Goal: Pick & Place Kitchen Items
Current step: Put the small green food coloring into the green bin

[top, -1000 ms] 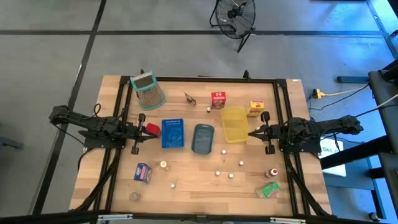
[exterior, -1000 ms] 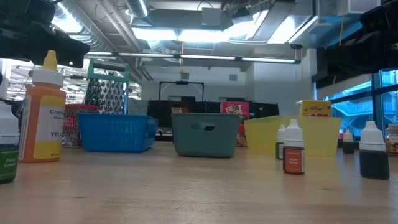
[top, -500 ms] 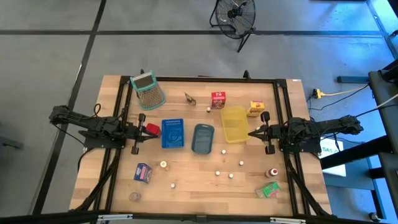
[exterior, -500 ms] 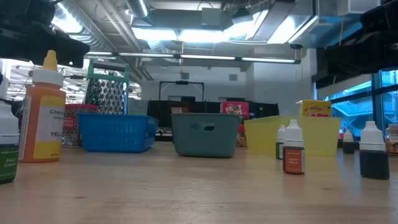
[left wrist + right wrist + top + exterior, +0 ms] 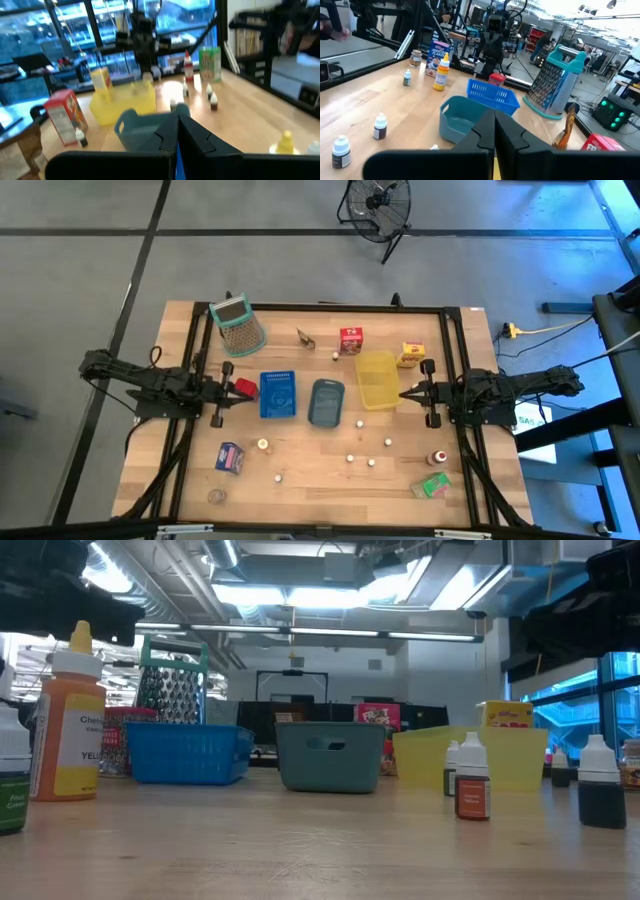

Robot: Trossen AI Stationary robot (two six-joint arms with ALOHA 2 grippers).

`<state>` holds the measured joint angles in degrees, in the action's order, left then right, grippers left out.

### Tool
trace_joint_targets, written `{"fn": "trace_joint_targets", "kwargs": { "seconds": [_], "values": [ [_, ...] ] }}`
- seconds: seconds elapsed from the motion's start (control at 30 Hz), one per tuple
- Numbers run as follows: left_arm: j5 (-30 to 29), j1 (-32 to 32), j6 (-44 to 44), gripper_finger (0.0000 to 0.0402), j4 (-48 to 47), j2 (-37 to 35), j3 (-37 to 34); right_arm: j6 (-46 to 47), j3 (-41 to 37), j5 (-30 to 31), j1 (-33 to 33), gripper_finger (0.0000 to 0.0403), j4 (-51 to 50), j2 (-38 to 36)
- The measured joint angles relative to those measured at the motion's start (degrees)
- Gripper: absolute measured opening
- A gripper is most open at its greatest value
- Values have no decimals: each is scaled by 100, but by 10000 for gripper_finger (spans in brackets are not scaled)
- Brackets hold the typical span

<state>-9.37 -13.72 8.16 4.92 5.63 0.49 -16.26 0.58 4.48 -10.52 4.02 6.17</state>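
Kitchen items lie scattered over the wooden table (image 5: 320, 490): a red carton (image 5: 350, 340) and a yellow carton (image 5: 409, 355) near the far edge, a blue-purple carton (image 5: 230, 457) toward the near left, a green carton (image 5: 433, 485) at the near right with a red-capped bottle (image 5: 437, 457) just beside it, and several small white-capped dropper bottles dotted across the near half. In the middle stand three trays in a row: a blue tray (image 5: 277, 394), a grey-blue tray (image 5: 326, 401) and a yellow tray (image 5: 376, 378). A green-rimmed grater (image 5: 238, 326) sits at the far left corner.

The left gripper (image 5: 237, 392) hangs at the table's left side, just beside the blue tray, its fingers pressed together with nothing between them. The right gripper (image 5: 405, 393) hangs at the right side, its tip close to the yellow tray, fingers likewise pressed together and empty. Both grippers point inward toward the trays, well apart from each other.
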Motion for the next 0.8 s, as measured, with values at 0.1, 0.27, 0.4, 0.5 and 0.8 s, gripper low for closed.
{"fn": "trace_joint_targets", "kwargs": {
  "seconds": [0.1, 0.27, 0.4, 0.5, 0.8],
  "values": [
    [-2, 0, 4, 6, 132, 0, 2, 181, 0, -5, 0, 3, 87, 2],
    [-2, 0, 7, 6, 130, 0, 0, 706, 0, -73, 0, 3, 642, 0],
    [0, 0, -6, 6, 200, 0, 2, 1403, 0, -347, 0, 3, 845, 0],
    [0, -4, -240, 6, 285, 0, 0, 1612, 0, -316, -2, 3, 880, 2],
    [22, -4, -741, 6, 446, -2, 0, 1559, 2, 8, -2, 3, 1351, 0]
  ]
}}
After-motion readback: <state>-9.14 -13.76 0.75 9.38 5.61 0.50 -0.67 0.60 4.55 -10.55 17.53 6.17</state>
